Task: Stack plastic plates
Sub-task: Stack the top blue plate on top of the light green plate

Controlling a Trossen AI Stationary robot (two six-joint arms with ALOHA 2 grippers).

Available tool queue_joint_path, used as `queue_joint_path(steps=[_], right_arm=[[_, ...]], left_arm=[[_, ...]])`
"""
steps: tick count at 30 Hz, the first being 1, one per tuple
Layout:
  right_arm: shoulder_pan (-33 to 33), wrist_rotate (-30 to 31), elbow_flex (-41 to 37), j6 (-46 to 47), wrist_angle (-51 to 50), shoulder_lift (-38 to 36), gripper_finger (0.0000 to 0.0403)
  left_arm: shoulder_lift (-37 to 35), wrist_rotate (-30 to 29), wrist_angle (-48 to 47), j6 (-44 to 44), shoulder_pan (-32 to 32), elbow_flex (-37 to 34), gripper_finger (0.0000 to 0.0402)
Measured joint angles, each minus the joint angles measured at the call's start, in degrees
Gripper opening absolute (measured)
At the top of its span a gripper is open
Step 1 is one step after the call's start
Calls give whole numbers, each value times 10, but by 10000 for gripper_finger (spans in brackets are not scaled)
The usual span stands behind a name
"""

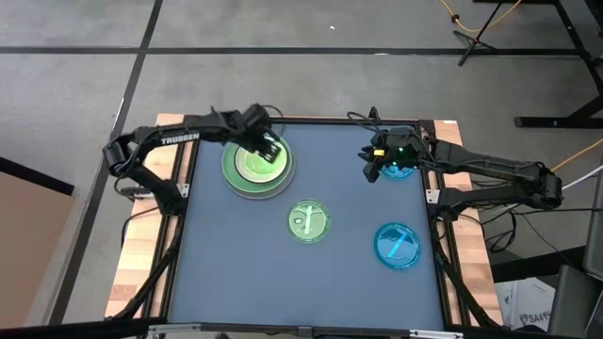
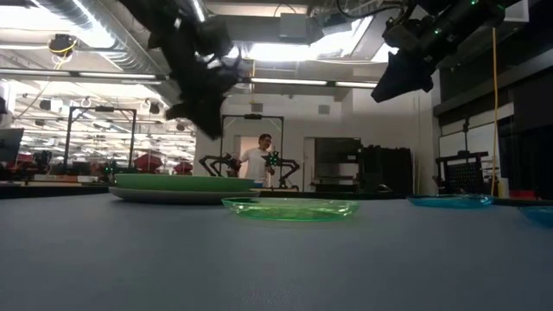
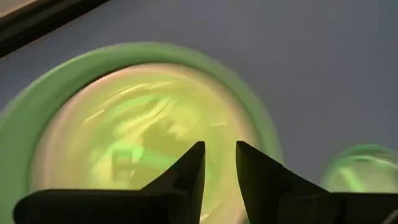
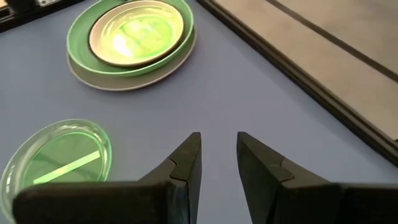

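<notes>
1. Nearest you on the table sat the small translucent cyan plate (image 1: 397,245), lying flat and alone toward the right side, well apart from both arms.
2. Just beyond it, near the middle, lay the small translucent green plate (image 1: 308,221), flat and untouched. It sat between the two arms, a little closer to your left one.
3. Farther back on the left stood the stack (image 1: 257,162): a large grey plate (image 4: 130,78) at the bottom, a large light green plate (image 4: 84,56) on it, a smaller pale-rimmed plate (image 4: 137,32) nested on top with a green tint inside.
4. Your left gripper (image 1: 267,149) hung right over that stack, fingers (image 3: 186,177) a narrow gap apart with nothing pinched between them.
5. At the far right, your right gripper (image 1: 375,165) hovered beside another small translucent cyan plate (image 1: 400,166), fingers (image 4: 186,165) likewise slightly parted and empty.
6. My read: that far cyan plate lay just outboard of the right fingers, so your right arm was the nearer one for it.
</notes>
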Motion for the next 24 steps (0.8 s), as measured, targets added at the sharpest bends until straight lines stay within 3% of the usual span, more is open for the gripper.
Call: queue_joint_path(steps=[8, 15, 24], right_arm=[[-36, 49, 0, 0, 0, 0, 92], [-142, -26, 0, -44, -5, 0, 92], [-281, -97, 0, -137, -40, 0, 92]], left_arm=[[0, 0, 149, -1, -130, 0, 83], [0, -2, 193, -1, -205, 0, 83], [0, -65, 197, -1, -262, 0, 83]])
